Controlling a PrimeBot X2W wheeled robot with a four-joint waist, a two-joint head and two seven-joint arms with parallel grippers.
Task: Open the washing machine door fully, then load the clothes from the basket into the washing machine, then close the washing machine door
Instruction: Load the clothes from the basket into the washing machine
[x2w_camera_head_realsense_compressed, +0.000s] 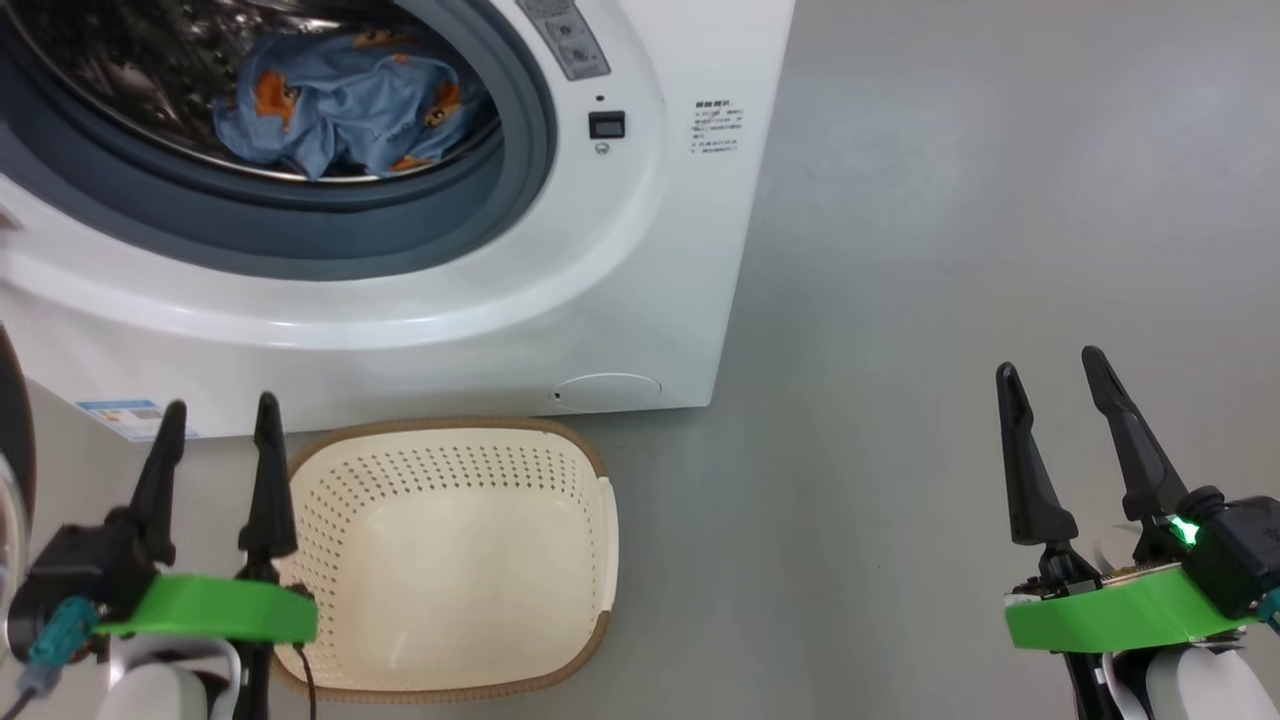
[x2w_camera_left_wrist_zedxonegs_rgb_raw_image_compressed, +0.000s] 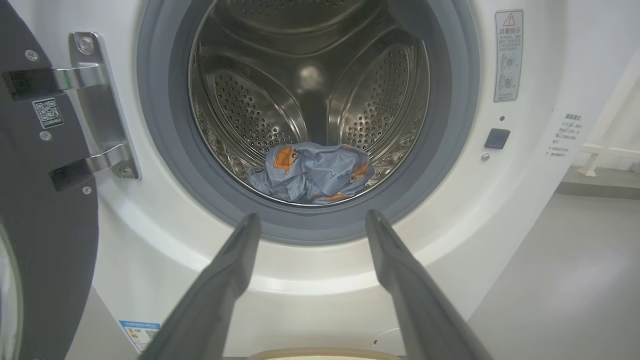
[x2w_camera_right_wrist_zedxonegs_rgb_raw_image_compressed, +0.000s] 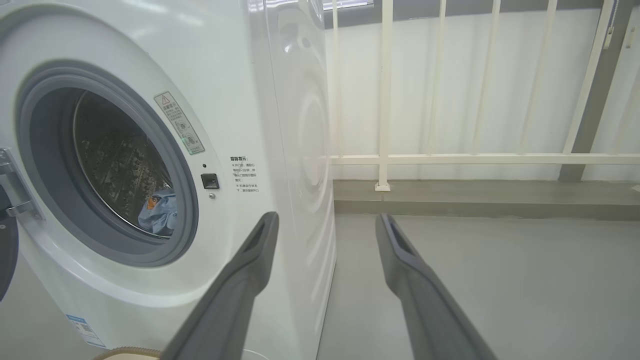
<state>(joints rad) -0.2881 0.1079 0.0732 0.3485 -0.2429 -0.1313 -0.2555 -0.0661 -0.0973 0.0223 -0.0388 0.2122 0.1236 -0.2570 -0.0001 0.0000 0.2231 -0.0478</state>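
The white washing machine (x2w_camera_head_realsense_compressed: 620, 260) stands with its round mouth uncovered. Light blue clothes (x2w_camera_head_realsense_compressed: 345, 100) with orange figures lie low in its steel drum, clothes (x2w_camera_left_wrist_zedxonegs_rgb_raw_image_compressed: 312, 172) also facing my left wrist and clothes (x2w_camera_right_wrist_zedxonegs_rgb_raw_image_compressed: 161, 212) just inside the gasket in the right wrist view. The black washing machine door (x2w_camera_left_wrist_zedxonegs_rgb_raw_image_compressed: 45, 240) hangs swung out on its hinges at the left. The cream basket (x2w_camera_head_realsense_compressed: 450, 550) sits on the floor before the machine, with nothing in it. My left gripper (x2w_camera_head_realsense_compressed: 222, 412) is open beside the basket's left rim. My right gripper (x2w_camera_head_realsense_compressed: 1050, 362) is open over bare floor, far right.
Grey floor (x2w_camera_head_realsense_compressed: 950, 250) stretches to the right of the machine. A white railing (x2w_camera_right_wrist_zedxonegs_rgb_raw_image_compressed: 480, 159) on a low kerb runs behind it. The door's metal hinge (x2w_camera_left_wrist_zedxonegs_rgb_raw_image_compressed: 95, 100) sticks out at the left of the opening.
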